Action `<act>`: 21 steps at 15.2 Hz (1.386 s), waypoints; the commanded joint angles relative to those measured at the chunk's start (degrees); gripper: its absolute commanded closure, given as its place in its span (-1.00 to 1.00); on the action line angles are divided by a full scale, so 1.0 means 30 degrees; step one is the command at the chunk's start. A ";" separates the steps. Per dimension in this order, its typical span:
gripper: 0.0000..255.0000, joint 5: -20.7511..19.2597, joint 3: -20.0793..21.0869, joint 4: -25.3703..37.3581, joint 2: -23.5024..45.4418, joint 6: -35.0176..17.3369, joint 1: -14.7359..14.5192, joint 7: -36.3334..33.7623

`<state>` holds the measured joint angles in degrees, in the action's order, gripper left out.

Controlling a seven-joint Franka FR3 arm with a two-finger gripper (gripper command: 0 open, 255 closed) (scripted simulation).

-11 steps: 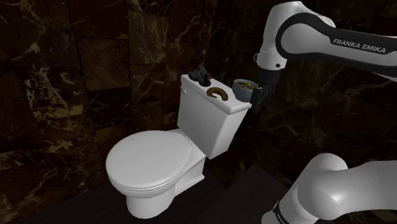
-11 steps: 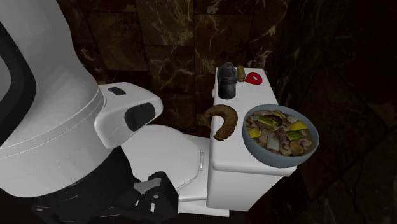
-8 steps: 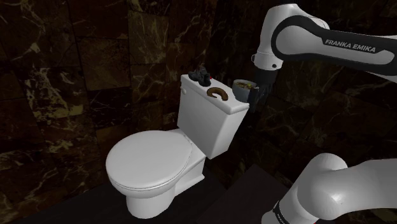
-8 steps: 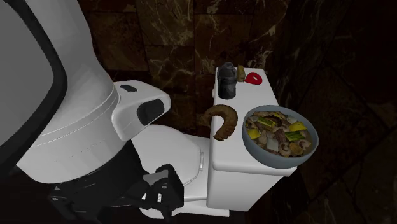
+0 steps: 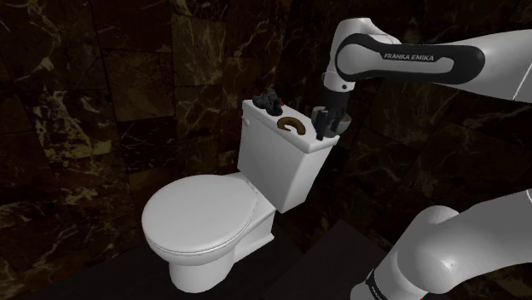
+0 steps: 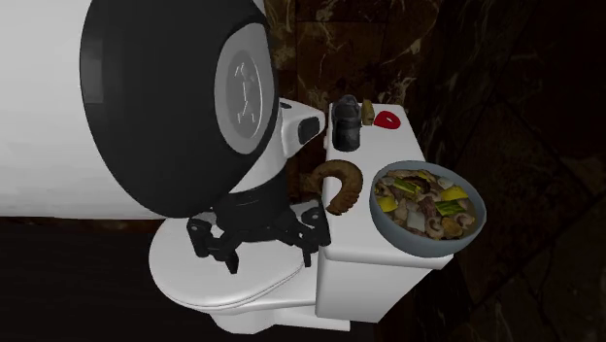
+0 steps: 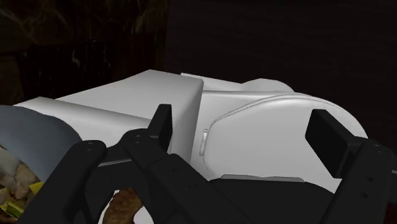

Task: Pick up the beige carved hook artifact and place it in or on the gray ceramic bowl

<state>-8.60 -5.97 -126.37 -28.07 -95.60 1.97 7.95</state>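
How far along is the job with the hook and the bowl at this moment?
Done: nothing yet. The hook lies untouched on the tank lid, beside the bowl.
In hand: the approach. The gripper is open and empty, close to the tank lid.
Left: grasp the hook, lift it and set it in the bowl, which already holds food.

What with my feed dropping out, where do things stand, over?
Pincer open, empty. Hook lies on tank lid, untouched. Bowl beside it, already full of food.
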 commanded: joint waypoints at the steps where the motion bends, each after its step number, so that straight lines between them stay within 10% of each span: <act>1: -1.00 -0.0030 -0.0363 0.0779 0.1276 -0.0777 0.0092 0.0302; 21: -1.00 0.2644 -0.2644 1.2086 1.3881 -0.4024 0.1644 0.3776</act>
<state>-0.89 -13.88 -90.74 12.93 -107.53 6.76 19.12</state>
